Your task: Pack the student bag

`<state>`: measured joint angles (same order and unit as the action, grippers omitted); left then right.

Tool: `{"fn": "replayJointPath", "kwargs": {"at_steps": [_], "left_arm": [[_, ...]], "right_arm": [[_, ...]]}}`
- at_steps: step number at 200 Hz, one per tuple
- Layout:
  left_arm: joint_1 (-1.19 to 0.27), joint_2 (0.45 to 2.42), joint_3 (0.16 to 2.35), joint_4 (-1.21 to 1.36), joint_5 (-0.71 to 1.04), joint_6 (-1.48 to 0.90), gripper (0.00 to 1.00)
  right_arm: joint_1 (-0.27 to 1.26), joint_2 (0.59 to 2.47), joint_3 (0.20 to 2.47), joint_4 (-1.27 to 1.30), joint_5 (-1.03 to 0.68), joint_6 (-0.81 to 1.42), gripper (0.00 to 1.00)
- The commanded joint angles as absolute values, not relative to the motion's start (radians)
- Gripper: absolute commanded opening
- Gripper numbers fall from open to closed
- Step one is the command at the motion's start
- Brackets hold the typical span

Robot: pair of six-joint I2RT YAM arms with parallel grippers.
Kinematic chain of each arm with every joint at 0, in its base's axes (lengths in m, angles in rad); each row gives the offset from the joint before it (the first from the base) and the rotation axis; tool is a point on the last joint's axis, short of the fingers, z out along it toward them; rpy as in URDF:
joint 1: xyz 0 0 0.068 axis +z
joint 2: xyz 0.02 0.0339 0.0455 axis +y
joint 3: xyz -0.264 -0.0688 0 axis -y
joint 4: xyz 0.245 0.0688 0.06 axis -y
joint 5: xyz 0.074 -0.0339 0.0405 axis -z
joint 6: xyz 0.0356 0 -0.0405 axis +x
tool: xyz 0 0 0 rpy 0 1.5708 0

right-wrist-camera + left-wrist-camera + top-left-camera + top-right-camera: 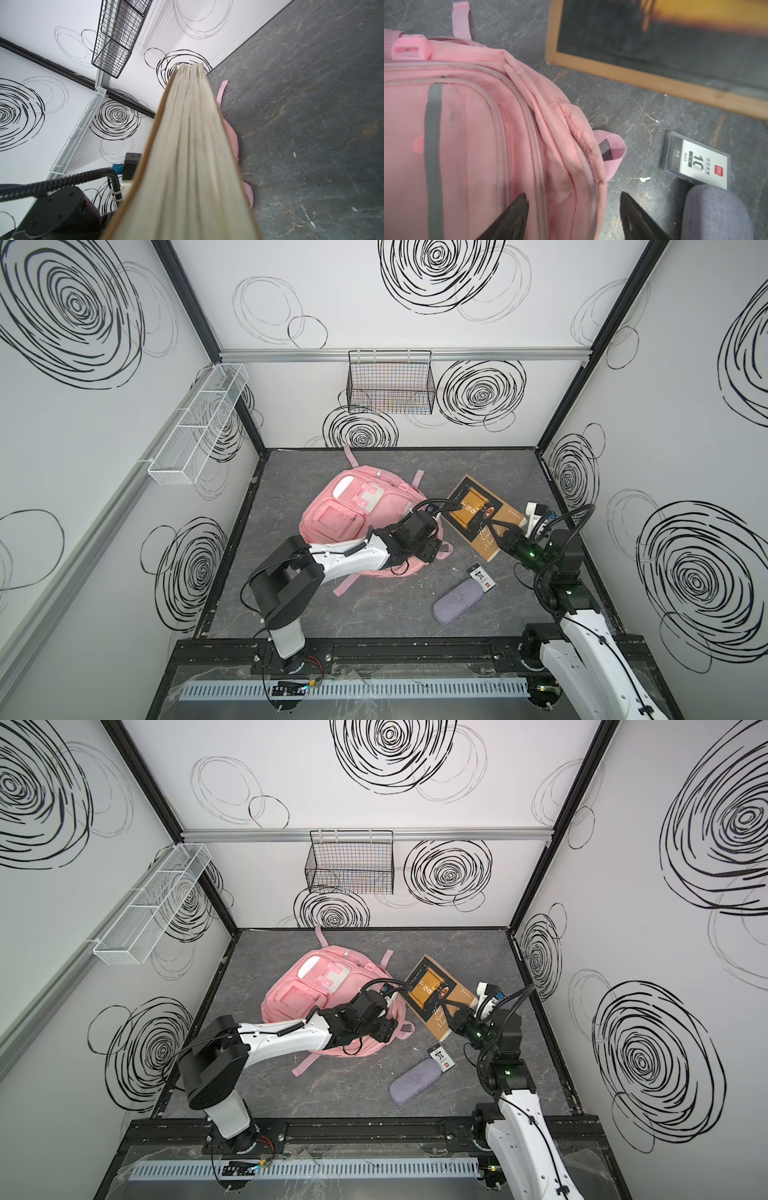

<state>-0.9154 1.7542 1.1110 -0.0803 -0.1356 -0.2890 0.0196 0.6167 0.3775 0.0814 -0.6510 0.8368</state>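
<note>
Quick headcount from my screen: one pink backpack [353, 514], one book [478, 510], one little labelled box [481, 577] and one grey-lilac pouch [459, 605], so four items, plus one table [374, 614]. Up on the walls I count two: one black basket [390, 385] and one white basket [199, 423]. And two arms, the left arm [345, 562] and the right arm [582, 635].

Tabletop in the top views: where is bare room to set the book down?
Bare: the strip left of the student bag, and the front stretch left of the pouch. Crowded: the right-middle, where book, card pack and pouch cluster.
</note>
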Motion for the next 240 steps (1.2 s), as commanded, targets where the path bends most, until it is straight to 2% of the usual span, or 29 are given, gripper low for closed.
{"fn": "replayJointPath", "kwargs": {"at_steps": [1, 39, 67, 80, 86, 104, 117, 141, 151, 161, 169, 188, 203, 218, 221, 240], "left_arm": [[-0.914, 1.79, 1.147, -0.074, -0.174, -0.282, 0.72], [-0.907, 1.792, 1.146, -0.071, -0.218, -0.265, 0.64], [-0.898, 1.792, 1.148, -0.068, -0.203, -0.264, 0.41], [-0.895, 1.792, 1.147, -0.069, -0.204, -0.267, 0.21], [-0.894, 1.791, 1.147, -0.07, -0.208, -0.269, 0.15], [-0.894, 1.787, 1.145, -0.071, -0.214, -0.27, 0.14], [-0.891, 1.785, 1.144, -0.071, -0.218, -0.269, 0.09], [-0.891, 1.78, 1.141, -0.068, -0.213, -0.27, 0.09], [-0.892, 1.785, 1.144, -0.07, -0.199, -0.272, 0.12], [-0.891, 1.796, 1.151, -0.079, -0.187, -0.271, 0.23], [-0.892, 1.808, 1.16, -0.086, -0.178, -0.271, 0.24], [-0.893, 1.834, 1.178, -0.106, -0.164, -0.265, 0.19], [-0.891, 1.836, 1.177, -0.105, -0.166, -0.265, 0.07], [-0.889, 1.827, 1.174, -0.1, -0.172, -0.263, 0.04], [-0.887, 1.824, 1.174, -0.098, -0.172, -0.263, 0.0], [-0.879, 1.804, 1.177, -0.104, -0.166, -0.268, 0.0]], "right_arm": [[0.025, 0.613, 0.382, 0.199, -0.666, 0.853, 0.0], [0.025, 0.613, 0.387, 0.189, -0.664, 0.846, 0.0], [0.024, 0.613, 0.385, 0.198, -0.663, 0.855, 0.0], [0.023, 0.614, 0.388, 0.194, -0.661, 0.856, 0.0], [0.024, 0.613, 0.389, 0.189, -0.661, 0.855, 0.0], [0.023, 0.614, 0.393, 0.184, -0.66, 0.854, 0.0], [0.024, 0.614, 0.393, 0.183, -0.661, 0.853, 0.0], [0.023, 0.613, 0.394, 0.181, -0.663, 0.854, 0.0], [0.023, 0.612, 0.394, 0.183, -0.663, 0.857, 0.0], [0.023, 0.611, 0.394, 0.183, -0.662, 0.857, 0.0], [0.023, 0.611, 0.394, 0.182, -0.663, 0.856, 0.0], [0.022, 0.609, 0.394, 0.183, -0.664, 0.858, 0.0], [0.022, 0.608, 0.394, 0.18, -0.665, 0.857, 0.0], [0.022, 0.607, 0.395, 0.175, -0.664, 0.854, 0.0], [0.022, 0.608, 0.394, 0.175, -0.664, 0.855, 0.0], [0.024, 0.612, 0.395, 0.179, -0.666, 0.856, 0.0]]}}
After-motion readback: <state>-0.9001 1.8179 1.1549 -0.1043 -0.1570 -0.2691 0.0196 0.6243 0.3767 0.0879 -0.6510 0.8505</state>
